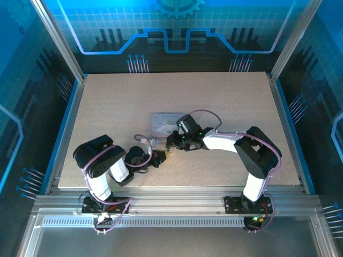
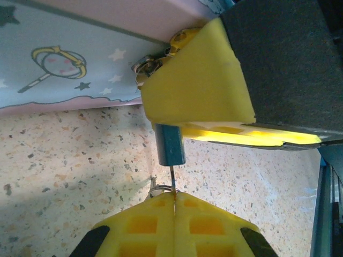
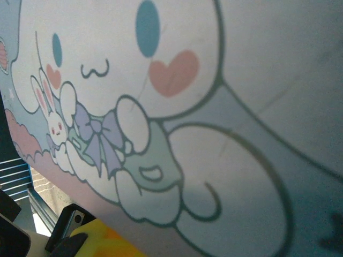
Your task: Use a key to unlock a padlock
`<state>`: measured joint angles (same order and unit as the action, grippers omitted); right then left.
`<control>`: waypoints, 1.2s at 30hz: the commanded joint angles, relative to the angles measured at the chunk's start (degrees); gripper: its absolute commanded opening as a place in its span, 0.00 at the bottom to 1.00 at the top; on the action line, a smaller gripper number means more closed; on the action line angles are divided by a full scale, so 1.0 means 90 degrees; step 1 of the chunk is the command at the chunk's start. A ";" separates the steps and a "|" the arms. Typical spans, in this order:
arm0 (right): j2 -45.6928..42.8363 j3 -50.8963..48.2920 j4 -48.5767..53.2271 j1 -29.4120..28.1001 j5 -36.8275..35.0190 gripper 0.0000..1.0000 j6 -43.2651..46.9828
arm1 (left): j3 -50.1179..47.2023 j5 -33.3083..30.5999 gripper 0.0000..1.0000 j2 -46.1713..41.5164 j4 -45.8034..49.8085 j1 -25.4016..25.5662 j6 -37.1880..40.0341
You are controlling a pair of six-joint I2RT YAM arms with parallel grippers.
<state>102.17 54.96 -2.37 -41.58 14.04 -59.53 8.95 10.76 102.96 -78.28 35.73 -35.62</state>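
Note:
The small dark blue padlock (image 2: 170,144) hangs just above the table, its silvery shackle (image 2: 146,64) peeking out beside the tin. My right gripper (image 1: 172,141) is shut on the padlock, and its broad yellow finger (image 2: 198,85) covers the top of the body. A thin dark key (image 2: 172,179) runs straight up into the padlock's underside. My left gripper (image 2: 174,196) is shut on the key's head, with a small wire ring (image 2: 161,188) at the fingertips. Seen from above, the left gripper (image 1: 159,157) meets the right one just in front of the tin.
A light blue and pink tin (image 1: 164,123) with a cartoon rabbit lid (image 3: 177,107) lies right behind both grippers, its side (image 2: 64,64) close to the padlock. Speckled tabletop (image 2: 64,160) spreads below. The right arm (image 1: 230,142) stretches in from the right.

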 commanded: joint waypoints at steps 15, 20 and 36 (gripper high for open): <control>0.0064 0.0098 0.0909 -0.0189 0.0160 0.03 -0.0300 | 0.0890 -0.0657 0.00 -0.2273 0.4241 0.0220 0.1795; -0.0038 0.0057 0.0896 -0.0188 0.0167 0.03 -0.0409 | 0.1055 -0.0875 0.00 -0.2697 0.5133 0.0275 0.2292; -0.0244 -0.0086 0.0362 -0.0193 0.0201 0.01 -0.0956 | 0.0298 -0.0494 0.39 -0.3197 0.4197 -0.0061 0.1367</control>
<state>100.82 55.55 -0.36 -42.61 14.35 -65.39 13.47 4.51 75.05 -35.73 36.56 -19.73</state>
